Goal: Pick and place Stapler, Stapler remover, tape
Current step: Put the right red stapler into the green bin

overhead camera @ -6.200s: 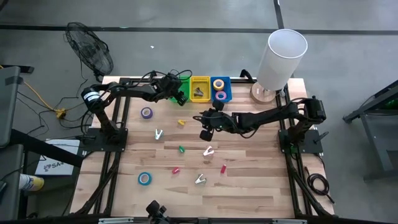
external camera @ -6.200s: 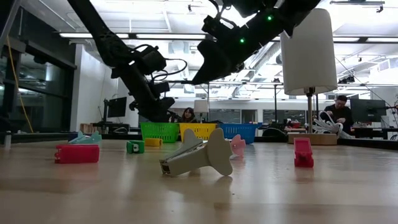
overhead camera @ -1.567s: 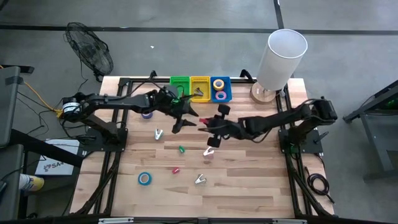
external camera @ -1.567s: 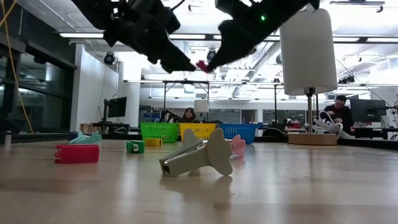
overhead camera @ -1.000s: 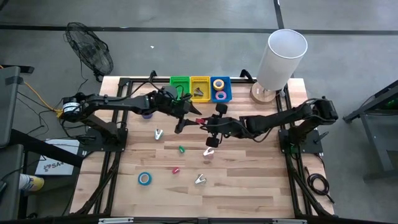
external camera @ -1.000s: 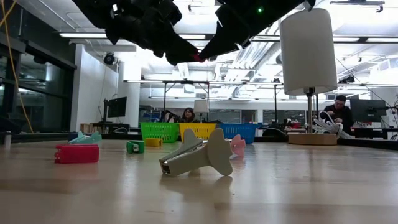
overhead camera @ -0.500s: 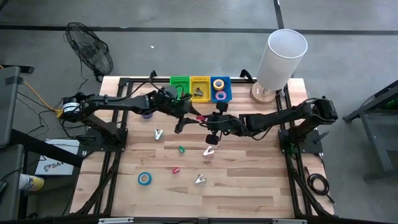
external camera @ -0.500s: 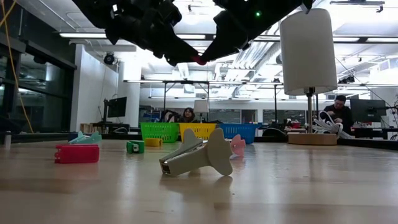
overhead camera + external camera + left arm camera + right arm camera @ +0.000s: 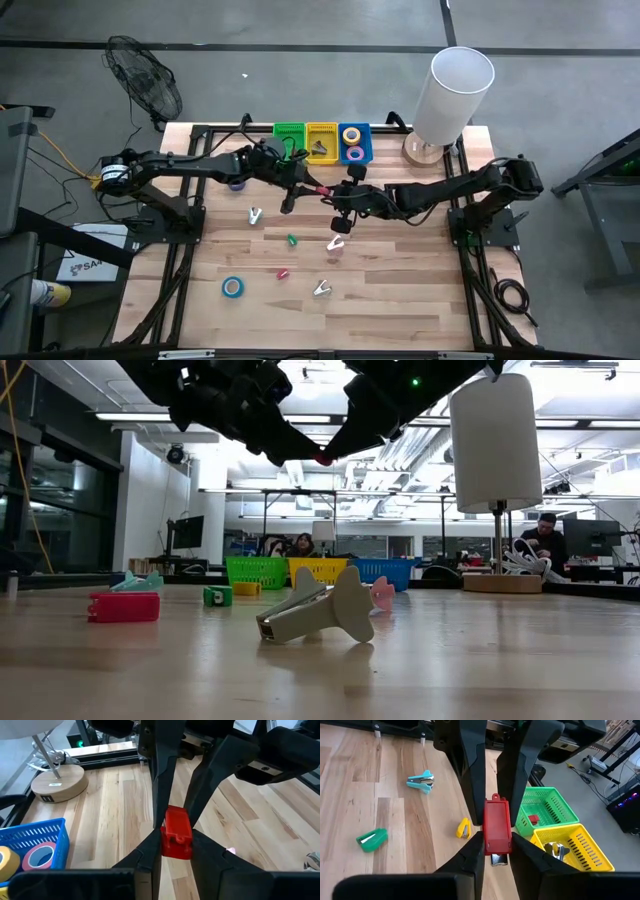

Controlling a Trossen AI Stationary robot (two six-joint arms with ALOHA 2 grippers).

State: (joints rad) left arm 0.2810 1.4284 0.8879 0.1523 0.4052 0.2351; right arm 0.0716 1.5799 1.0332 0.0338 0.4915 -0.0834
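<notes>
We see the left gripper in mid-air, in front of the green basket, fingers nearly shut, pinching the red stapler from one end; the right gripper meets it there, just beside, fingers narrow, clamped on the stapler's other end; tape sits in the blue basket.

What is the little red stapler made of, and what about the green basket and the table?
The red stapler looks like smooth, slightly shiny plastic with a metal part showing at one end. The green basket looks like moulded plastic: its walls are an open mesh in one bright colour. The table looks like pale wood; planks and grain lines show.
</notes>
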